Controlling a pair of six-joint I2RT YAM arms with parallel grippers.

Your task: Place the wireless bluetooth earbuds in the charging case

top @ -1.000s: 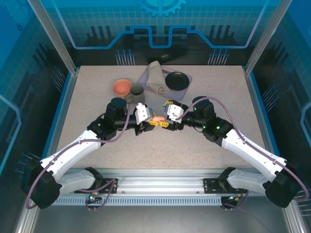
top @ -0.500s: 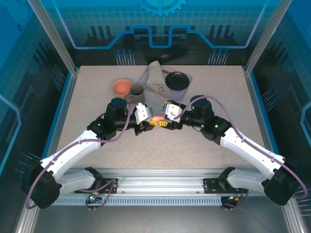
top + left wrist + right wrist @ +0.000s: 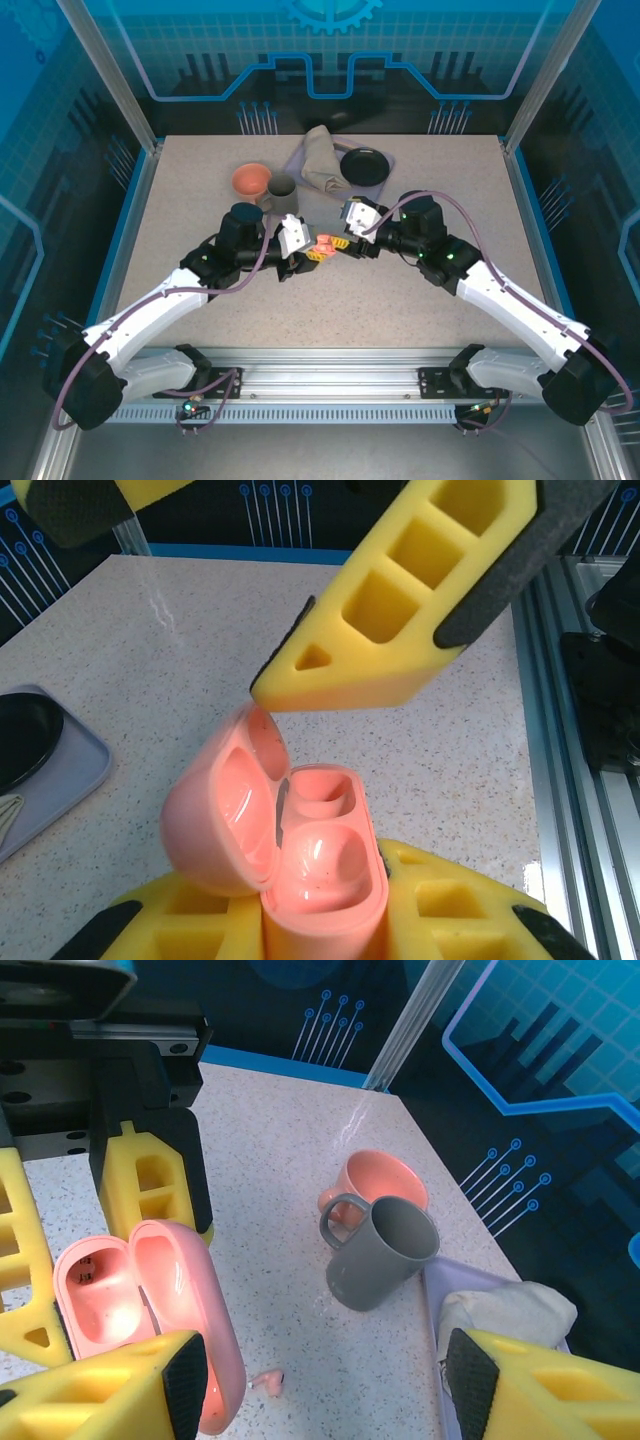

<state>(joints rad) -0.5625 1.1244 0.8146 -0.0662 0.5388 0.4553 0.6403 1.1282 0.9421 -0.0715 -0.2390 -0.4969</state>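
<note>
**Case gripped and open, one earbud on the table**

Right now your left gripper [image 3: 320, 935] is clamped on the salmon-pink pebble-shaped charging case [image 3: 300, 850], one yellow finger pressed to each side of its base. The case is held in the air above the middle of the speckled beige table [image 3: 200, 190]. Its lid is hinged back and tilted, and two moulded wells face up.

Your right gripper [image 3: 320, 1385] stands just right of the case with its yellow fingers spread apart and nothing between them. In the left wrist view one of those fingers hangs just above the open lid; you cannot tell from there whether it touches.

One tiny salmon-pink earbud [image 3: 267, 1382] lies on the table. Its exact pose is too small to make out.

Far and left of the case, a grey mug [image 3: 385, 1250] stands upright, touching or nearly touching a salmon-pink bowl [image 3: 385, 1180] behind it. At the far centre, a lavender tray [image 3: 392, 160] carries a folded beige cloth [image 3: 320, 160] and a black round dish [image 3: 363, 166].
</note>
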